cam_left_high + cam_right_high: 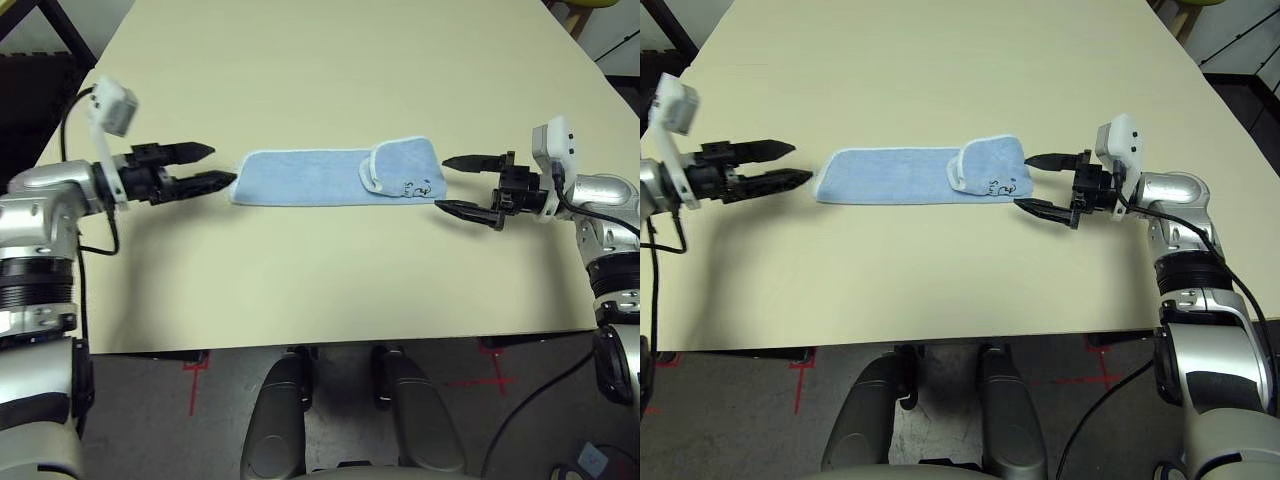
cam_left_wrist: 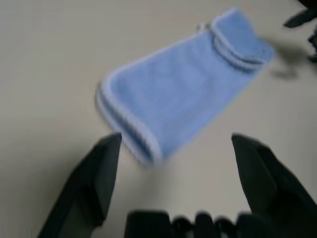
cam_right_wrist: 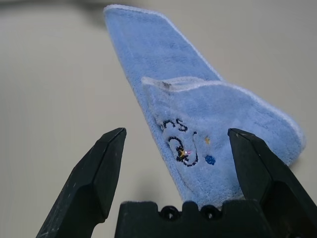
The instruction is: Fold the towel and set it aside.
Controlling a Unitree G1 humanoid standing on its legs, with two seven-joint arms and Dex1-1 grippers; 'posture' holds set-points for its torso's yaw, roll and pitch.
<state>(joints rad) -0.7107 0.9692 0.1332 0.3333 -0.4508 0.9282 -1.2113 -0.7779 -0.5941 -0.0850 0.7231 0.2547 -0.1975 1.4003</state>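
Prob. robot lab: bare beige table (image 1: pixel 330 290), red floor tape marks (image 1: pixel 195 365)

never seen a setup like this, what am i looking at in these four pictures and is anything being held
It is a humanoid robot at a table. Two pictures come from cameras in its head, looking down over its silver arms. The other two come from a camera on each wrist, looking out between that arm's two black fingers. A light-blue towel lies on the table, folded into a long strip, with one end flapped back by a small dark stitched mark. The left gripper and right gripper sit at opposite ends of the towel, both open. Nothing is held.
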